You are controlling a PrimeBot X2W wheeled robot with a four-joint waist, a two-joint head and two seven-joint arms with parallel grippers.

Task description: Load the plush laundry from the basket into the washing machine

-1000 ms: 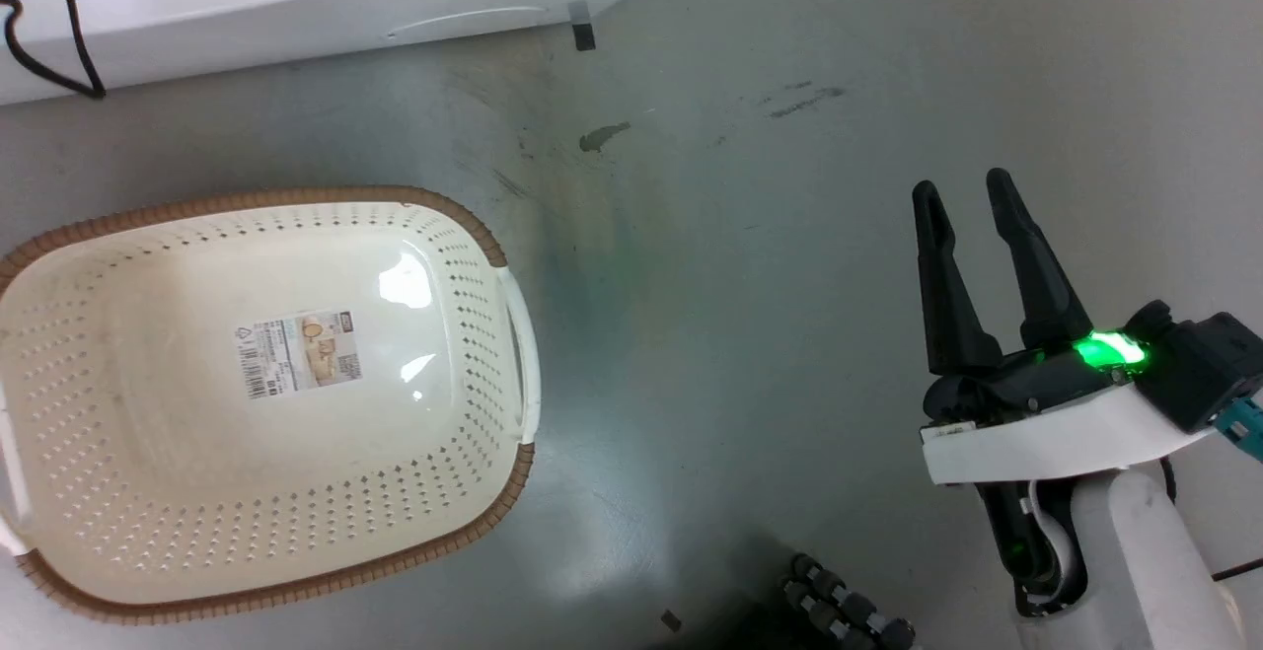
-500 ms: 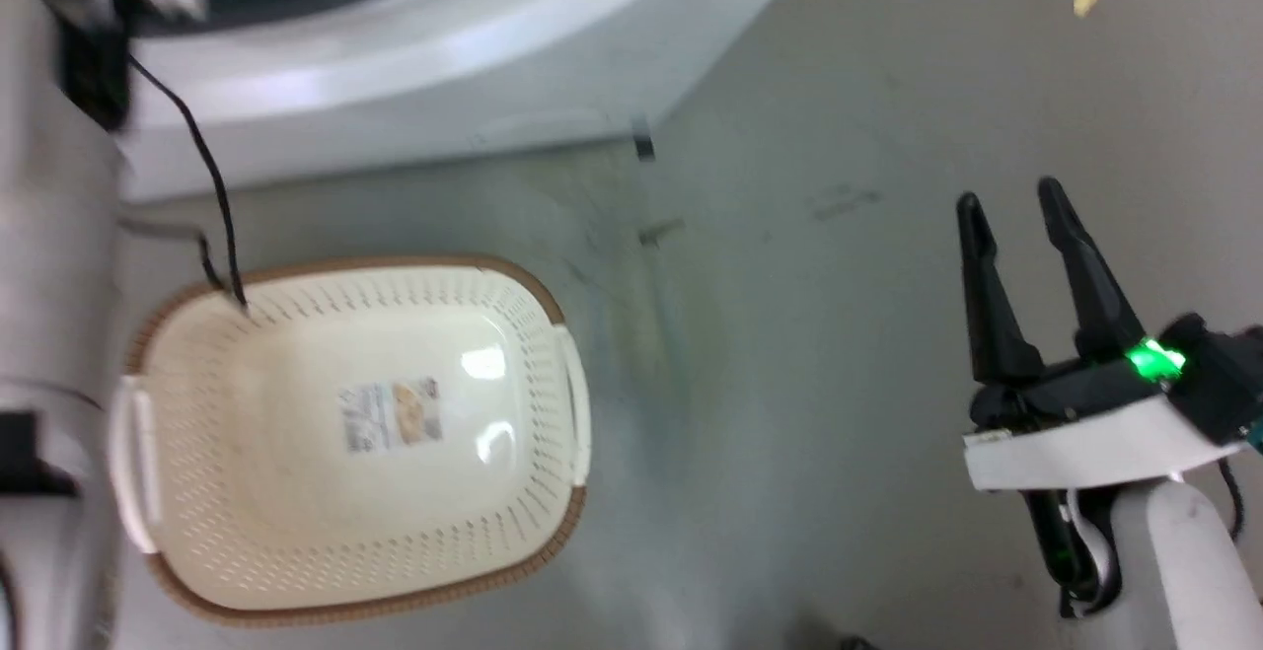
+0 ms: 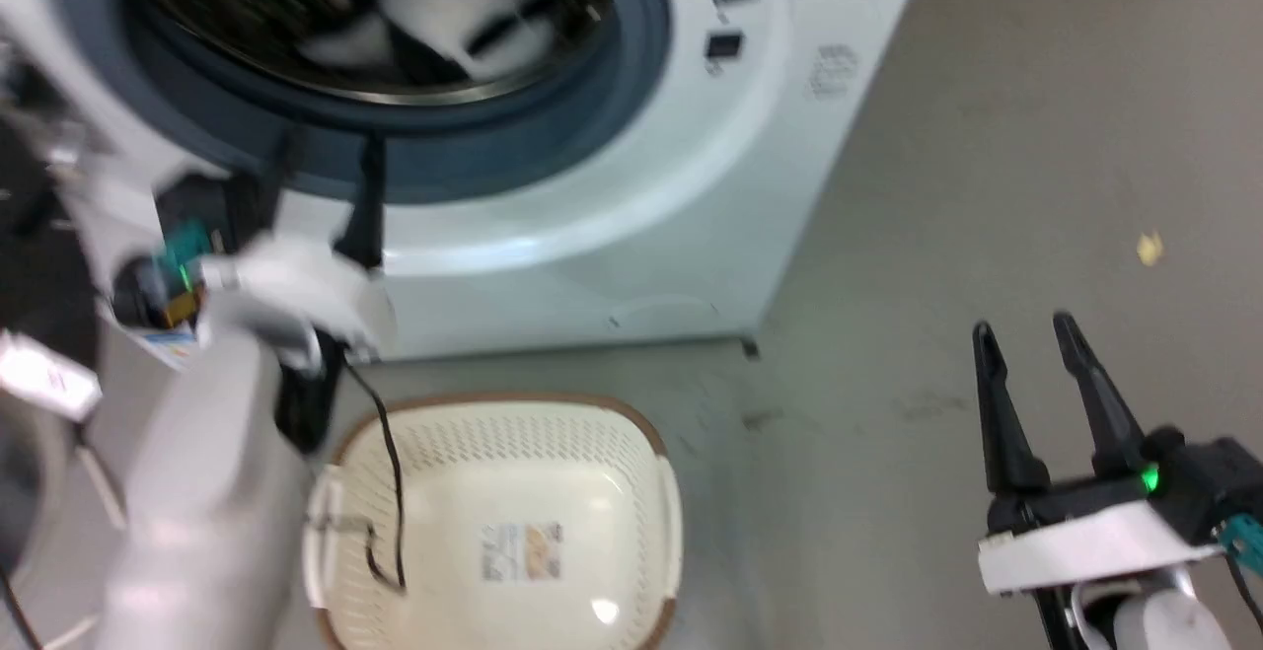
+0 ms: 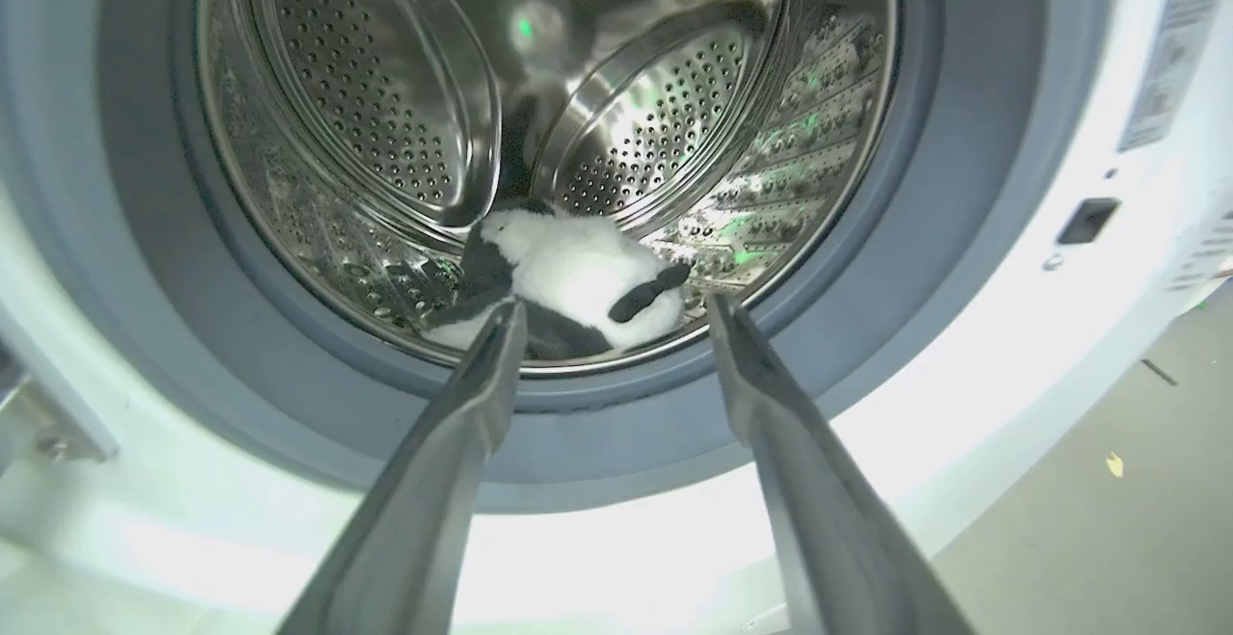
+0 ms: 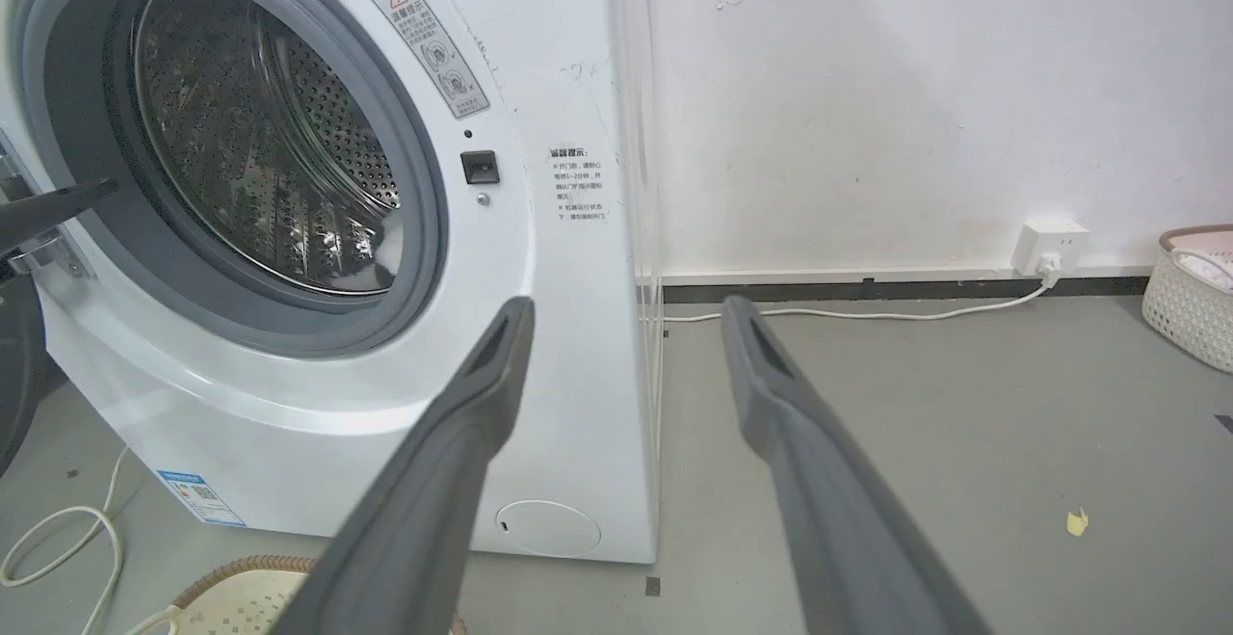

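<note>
The washing machine (image 3: 612, 236) stands with its door open, its grey seal (image 4: 963, 182) ringing the steel drum. The plush laundry (image 4: 568, 278), white with black patches, lies on the drum's bottom near the front; in the head view it is a white blur (image 3: 434, 9). My left gripper (image 4: 614, 312) is open just outside the seal, holding nothing, and in the head view it (image 3: 331, 152) points at the seal's lower edge. The basket (image 3: 513, 401) sits empty on the floor before the washer. My right gripper (image 3: 1023, 329) hangs open over bare floor to the right.
A black cable from my left arm dangles into the basket (image 3: 395, 492). In the right wrist view, a wall socket (image 5: 1050, 240) with a white cord sits behind the washer (image 5: 568, 404), and another white basket (image 5: 1190, 298) stands far right. A yellow scrap (image 3: 1148, 249) lies on the grey floor.
The head camera has tilted up, so the washer's opening and the plush in the drum now show and the basket sits lower in the picture. The right gripper stays open.
</note>
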